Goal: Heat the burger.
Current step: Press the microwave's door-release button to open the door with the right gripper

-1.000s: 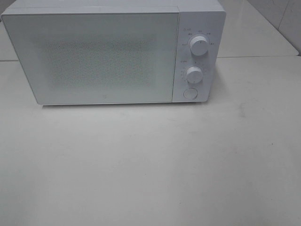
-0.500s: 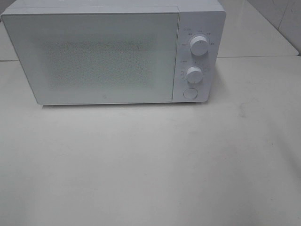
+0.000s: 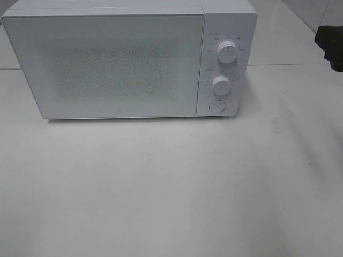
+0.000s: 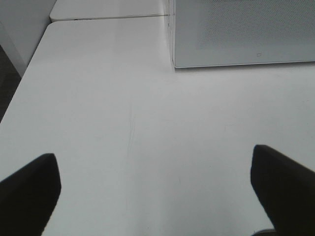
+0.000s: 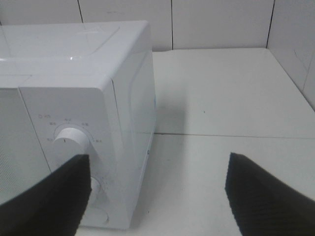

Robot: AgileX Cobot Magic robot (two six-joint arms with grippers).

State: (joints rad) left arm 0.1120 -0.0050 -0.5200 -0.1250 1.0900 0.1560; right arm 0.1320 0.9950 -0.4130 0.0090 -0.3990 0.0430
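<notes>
The burger is out of view in every frame. A white microwave (image 3: 118,64) stands at the back of the table with its door shut. It also shows in the left wrist view as a white microwave corner (image 4: 241,34). My left gripper (image 4: 155,196) hangs open over bare table in front of the microwave's left corner, holding nothing. My right gripper (image 5: 157,196) is open and empty, by the microwave's control-panel side (image 5: 74,73). A dark part of the right arm (image 3: 331,45) shows at the right edge of the exterior high view.
The control panel carries an upper knob (image 3: 227,52), a lower knob (image 3: 221,84) and a round button (image 3: 216,106). The white table (image 3: 171,187) stretches in front of the microwave. A tiled wall (image 5: 221,22) runs behind the table.
A dark part of the right arm has come into the exterior high view at its right edge. The microwave has not moved.
</notes>
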